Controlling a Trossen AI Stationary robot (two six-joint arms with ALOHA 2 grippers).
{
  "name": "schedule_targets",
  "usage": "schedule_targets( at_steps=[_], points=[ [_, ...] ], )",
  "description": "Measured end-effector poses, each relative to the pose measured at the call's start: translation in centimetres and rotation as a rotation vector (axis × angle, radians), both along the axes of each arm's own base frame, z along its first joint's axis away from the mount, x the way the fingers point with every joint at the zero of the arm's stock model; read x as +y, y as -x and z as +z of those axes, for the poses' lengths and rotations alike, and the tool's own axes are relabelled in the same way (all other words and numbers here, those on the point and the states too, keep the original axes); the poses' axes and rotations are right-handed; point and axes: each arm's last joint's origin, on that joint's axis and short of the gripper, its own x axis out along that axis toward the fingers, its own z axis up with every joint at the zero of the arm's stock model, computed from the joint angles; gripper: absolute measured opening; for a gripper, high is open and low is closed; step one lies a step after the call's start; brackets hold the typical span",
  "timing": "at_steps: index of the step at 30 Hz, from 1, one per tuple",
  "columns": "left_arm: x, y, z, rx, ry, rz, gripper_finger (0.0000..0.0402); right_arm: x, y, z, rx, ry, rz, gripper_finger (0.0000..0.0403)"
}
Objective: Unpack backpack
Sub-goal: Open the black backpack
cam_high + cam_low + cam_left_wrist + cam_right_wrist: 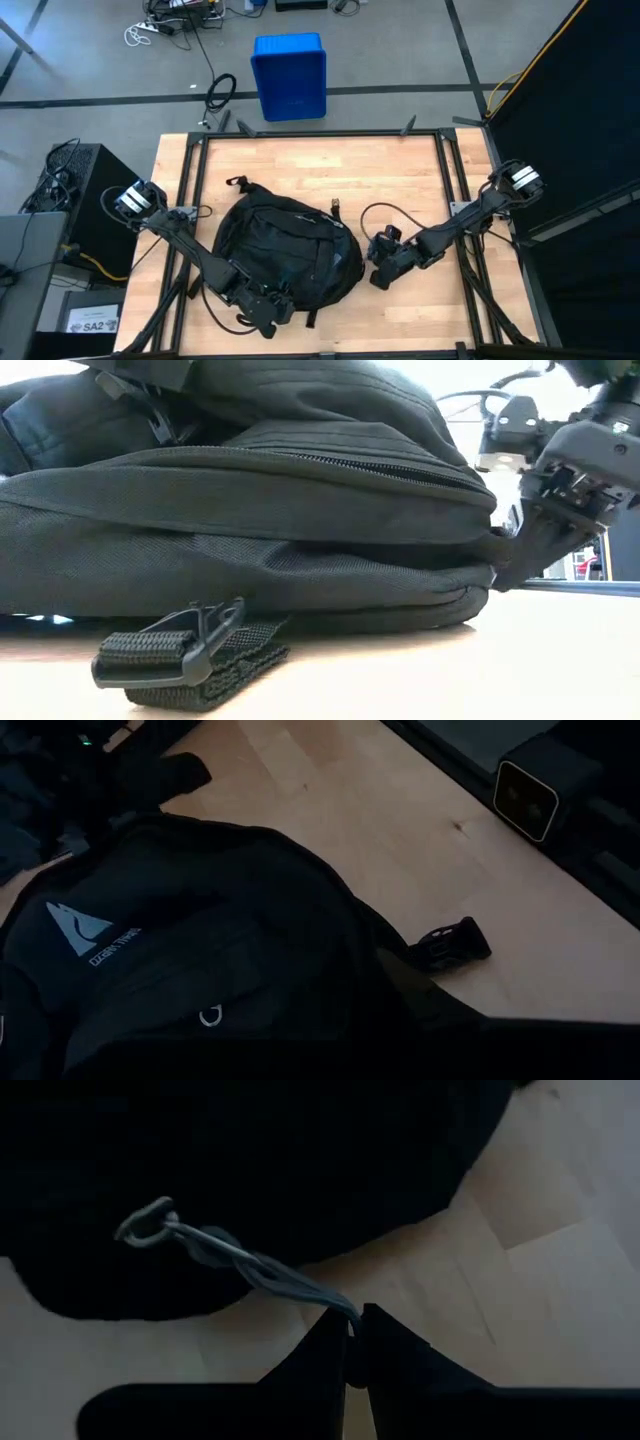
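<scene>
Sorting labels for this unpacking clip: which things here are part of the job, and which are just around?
Job: backpack; its grey zip-pull cord, pinched by the shut right gripper; left gripper at the bag's near edge.

Just around: blue bin; floor cables.

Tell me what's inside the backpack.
Nothing shows: the backpack lies zipped on the table, contents hidden. The right gripper is pinching its grey zip-pull cord.

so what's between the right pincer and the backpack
A thin grey zip-pull cord spans the gap: the right pincer is shut on one end, and the other end runs to the backpack. Bare wooden table lies beneath. The right wrist view shows this.
</scene>
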Motion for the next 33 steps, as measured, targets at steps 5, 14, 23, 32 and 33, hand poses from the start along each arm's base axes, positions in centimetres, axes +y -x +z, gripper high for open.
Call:
schedule_targets(
  at_steps=[5,14,23,32,33],
  points=[
    [0.0,0.0,0.0,0.002,-0.003,0.002,0.0000,-1.0,1.9,0.1,-0.175,-0.079,-0.006,0.0000],
    [0.1,0.0,0.0,0.001,-0.006,0.005,0.0000,-1.1,4.3,-0.1,-0.399,-0.123,0.018,0.0000],
    [1.6,-0.1,-2.3,-0.039,0.002,0.005,0.0000,0.0,4.7,0.5,-0.481,-0.113,0.068,0.0000],
    [3.5,-0.9,-3.3,-0.061,0.062,-0.011,0.0000,0.8,4.8,1.2,-0.547,-0.107,0.127,0.0000],
    [3.7,-1.1,-3.3,-0.059,0.067,-0.010,0.0000,0.8,4.8,1.2,-0.546,-0.104,0.131,0.0000]
  ],
)
